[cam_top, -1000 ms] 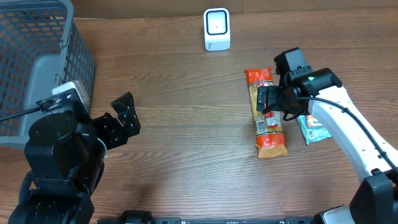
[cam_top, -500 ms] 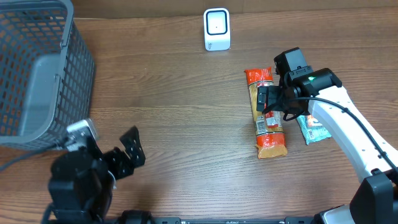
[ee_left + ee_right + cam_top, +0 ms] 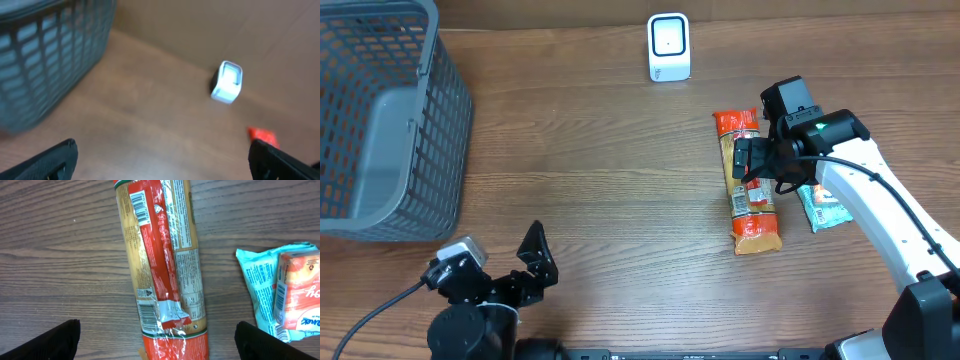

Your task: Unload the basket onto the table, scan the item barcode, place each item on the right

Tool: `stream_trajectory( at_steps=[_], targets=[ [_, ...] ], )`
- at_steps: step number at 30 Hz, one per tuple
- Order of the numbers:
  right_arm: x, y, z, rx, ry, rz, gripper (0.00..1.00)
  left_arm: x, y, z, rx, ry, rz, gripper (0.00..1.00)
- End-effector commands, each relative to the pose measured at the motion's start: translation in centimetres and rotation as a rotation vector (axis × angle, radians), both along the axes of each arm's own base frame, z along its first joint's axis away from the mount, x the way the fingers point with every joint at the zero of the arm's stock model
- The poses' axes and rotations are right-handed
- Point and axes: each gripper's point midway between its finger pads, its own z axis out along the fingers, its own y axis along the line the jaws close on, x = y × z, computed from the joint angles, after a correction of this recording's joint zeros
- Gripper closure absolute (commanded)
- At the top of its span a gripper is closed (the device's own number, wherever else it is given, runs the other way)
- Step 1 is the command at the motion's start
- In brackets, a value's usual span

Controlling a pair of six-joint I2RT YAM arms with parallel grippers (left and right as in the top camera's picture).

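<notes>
Snack pack [image 3: 160, 265] | centred beneath right pincer [image 3: 157, 341] | jaws spread wide, not touching

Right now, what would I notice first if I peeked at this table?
The long red-and-tan snack packet lies right of the middle, with the right gripper open over it. Then the big grey mesh basket at the far left and the small white scanner box at the far edge.
</notes>
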Motion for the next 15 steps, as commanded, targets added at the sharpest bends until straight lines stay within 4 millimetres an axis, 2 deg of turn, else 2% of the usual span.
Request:
stream_trajectory(
  at_steps=[1,11,15],
  targets=[
    [0.2,-0.3,0.2,0.003,-0.008,-0.012,0.0,0.4,-0.4,0.7,-0.023,-0.127,-0.017,0.0],
    [0.2,-0.3,0.2,0.003,-0.008,-0.012,0.0,0.6,-1.2,7.7,-0.009,-0.654,-0.074,0.0],
    [0.2,-0.3,0.2,0.003,-0.008,-0.012,0.0,0.2,-1.3,9.5,0.0,-0.805,-0.082,0.0]
  ],
)
